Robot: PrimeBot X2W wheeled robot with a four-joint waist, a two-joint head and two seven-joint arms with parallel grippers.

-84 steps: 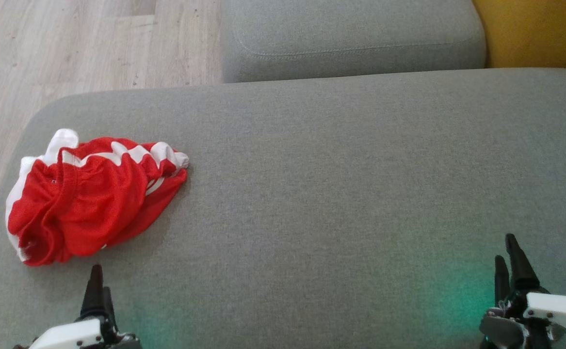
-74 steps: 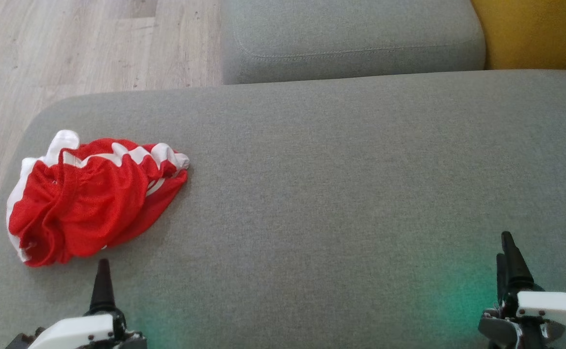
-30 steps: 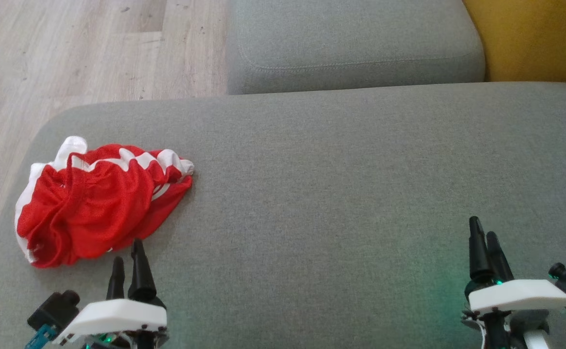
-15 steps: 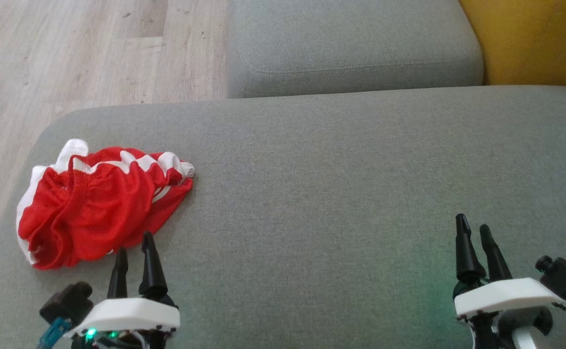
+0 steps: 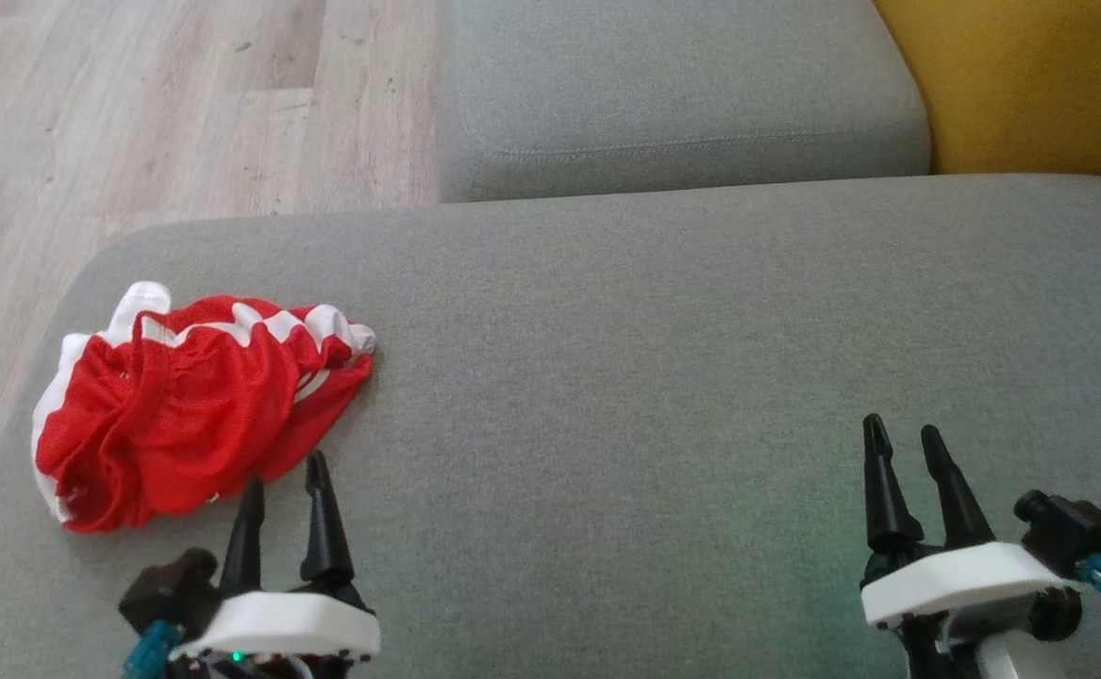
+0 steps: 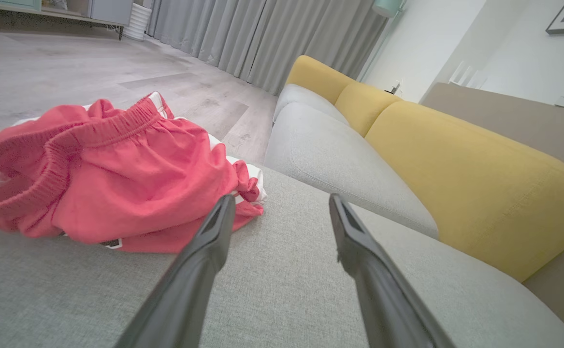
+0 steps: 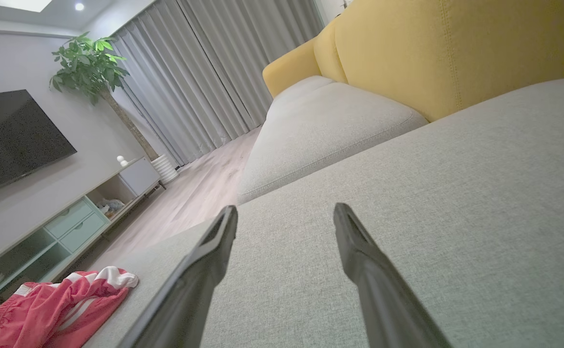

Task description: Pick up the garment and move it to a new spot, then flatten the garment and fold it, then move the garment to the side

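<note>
The red garment (image 6: 117,183) bears a small black tag (image 6: 112,243), unreadable.

A crumpled red garment (image 5: 182,401) lies on the grey sofa cushion (image 5: 654,377).

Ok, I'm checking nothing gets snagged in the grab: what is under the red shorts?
The red shorts lie crumpled on the grey sofa cushion. Grey fabric shows beside them; what their folds cover cannot be seen.
</note>
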